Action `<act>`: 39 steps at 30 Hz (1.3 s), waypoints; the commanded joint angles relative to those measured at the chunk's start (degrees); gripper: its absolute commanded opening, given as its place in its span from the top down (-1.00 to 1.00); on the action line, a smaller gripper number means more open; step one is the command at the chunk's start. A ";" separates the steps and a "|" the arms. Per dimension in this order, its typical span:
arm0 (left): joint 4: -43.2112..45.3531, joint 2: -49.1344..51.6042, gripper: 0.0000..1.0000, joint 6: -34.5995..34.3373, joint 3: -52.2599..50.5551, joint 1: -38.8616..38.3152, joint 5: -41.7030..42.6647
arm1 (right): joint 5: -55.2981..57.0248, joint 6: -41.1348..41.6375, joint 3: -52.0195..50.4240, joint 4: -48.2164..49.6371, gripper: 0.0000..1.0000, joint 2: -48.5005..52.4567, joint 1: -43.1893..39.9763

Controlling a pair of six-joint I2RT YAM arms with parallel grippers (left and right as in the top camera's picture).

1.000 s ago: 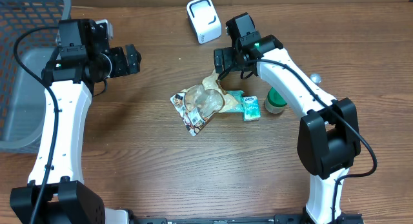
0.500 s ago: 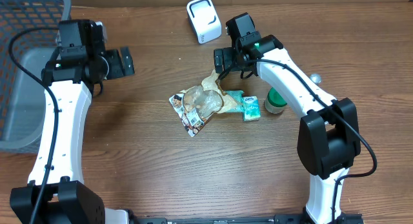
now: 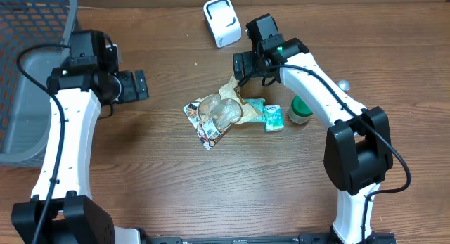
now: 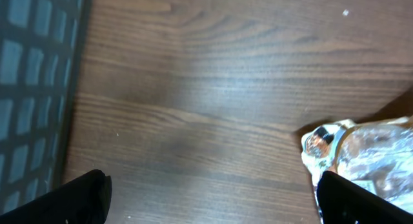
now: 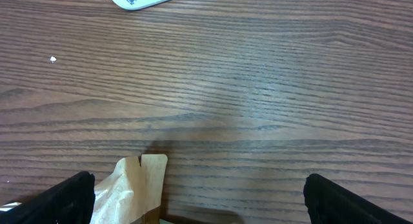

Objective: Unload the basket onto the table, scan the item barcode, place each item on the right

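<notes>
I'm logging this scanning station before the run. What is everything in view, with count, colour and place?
scanner: 1, white, far edge of the table, centre
snack packet: 1, clear and shiny over printed card, left part of the central pile
paper pouch: 1, tan, far side of the pile
packs: 2, teal, right part of the pile
round tub: 1, green, right of the packs
ball: 1, grey, small, far right
basket: 1, grey, left edge
table: 1, brown wood
left hand: 1, black, open, between basket and pile
right hand: 1, black, open, by the pouch's far edge
</notes>
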 commanded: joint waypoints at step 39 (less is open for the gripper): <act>16.04 1.97 -0.99 -0.24 -24.83 -0.81 9.99 | 0.52 0.07 -0.35 0.20 -1.00 -0.04 -0.11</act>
